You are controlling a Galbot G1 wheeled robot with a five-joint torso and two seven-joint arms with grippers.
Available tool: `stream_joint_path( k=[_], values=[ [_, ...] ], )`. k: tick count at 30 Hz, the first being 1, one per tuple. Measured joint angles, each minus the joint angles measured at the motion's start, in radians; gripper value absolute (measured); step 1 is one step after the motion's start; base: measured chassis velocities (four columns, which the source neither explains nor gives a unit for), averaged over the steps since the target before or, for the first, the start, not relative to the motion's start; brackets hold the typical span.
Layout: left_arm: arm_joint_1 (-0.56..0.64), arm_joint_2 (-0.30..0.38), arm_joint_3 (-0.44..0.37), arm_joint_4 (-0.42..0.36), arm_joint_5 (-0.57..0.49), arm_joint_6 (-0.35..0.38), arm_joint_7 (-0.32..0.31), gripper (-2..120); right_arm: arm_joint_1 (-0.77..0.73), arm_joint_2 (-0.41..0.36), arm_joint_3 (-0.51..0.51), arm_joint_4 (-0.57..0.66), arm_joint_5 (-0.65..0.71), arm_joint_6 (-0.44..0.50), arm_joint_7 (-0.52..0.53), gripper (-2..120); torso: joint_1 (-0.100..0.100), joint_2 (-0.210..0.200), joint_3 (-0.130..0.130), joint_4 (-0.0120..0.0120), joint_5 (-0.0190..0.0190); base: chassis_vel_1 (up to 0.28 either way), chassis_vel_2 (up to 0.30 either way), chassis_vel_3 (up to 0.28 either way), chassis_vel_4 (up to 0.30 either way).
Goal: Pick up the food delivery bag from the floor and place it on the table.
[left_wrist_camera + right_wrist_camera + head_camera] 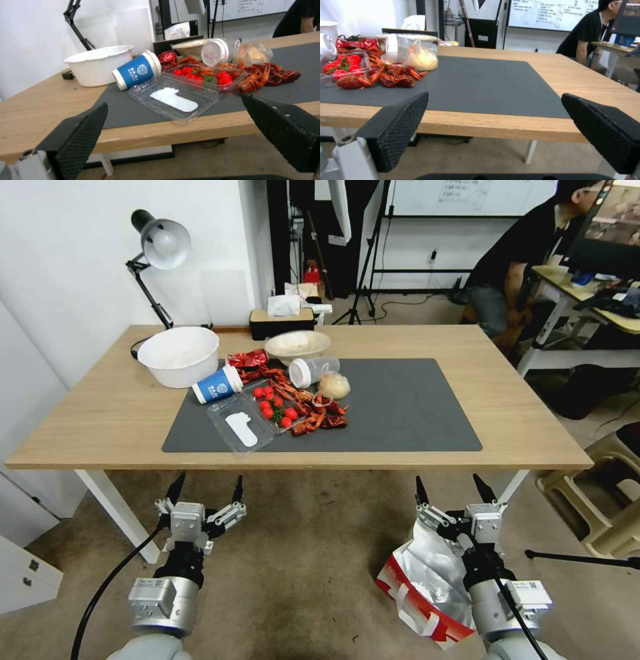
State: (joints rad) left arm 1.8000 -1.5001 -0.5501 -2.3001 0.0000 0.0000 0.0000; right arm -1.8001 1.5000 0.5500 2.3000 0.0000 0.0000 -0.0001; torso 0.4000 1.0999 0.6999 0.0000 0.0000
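Food delivery bag (427,587) lies on the carpet floor (307,573) beneath right gripper (455,488) — jaws apart, empty; left gripper (205,488) likewise. Advice: descend onto a white strap, clearing the counter (527,400) edge

Bright even light, soft shadows, bowed edges

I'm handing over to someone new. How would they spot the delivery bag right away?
Start at the wooden table, then drop to the carpet in front of its near edge. The delivery bag lies there, partly behind the right gripper. It is the only thing with crinkled silver lining and a red-and-white outside.
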Motion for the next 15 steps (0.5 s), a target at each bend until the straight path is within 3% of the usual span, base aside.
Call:
stream_joint_path(
  k=[15],
  values=[
    [0.0, 0.0, 0.0, 0.0, 0.0, 0.0, 0.0, 100, 0.0, 0.0, 0.0, 0.0, 0.0, 0.0, 0.0, 100, 0.0, 0.0, 0.0, 0.0, 0.0, 0.0, 0.0, 0.0, 0.0]
  ],
)
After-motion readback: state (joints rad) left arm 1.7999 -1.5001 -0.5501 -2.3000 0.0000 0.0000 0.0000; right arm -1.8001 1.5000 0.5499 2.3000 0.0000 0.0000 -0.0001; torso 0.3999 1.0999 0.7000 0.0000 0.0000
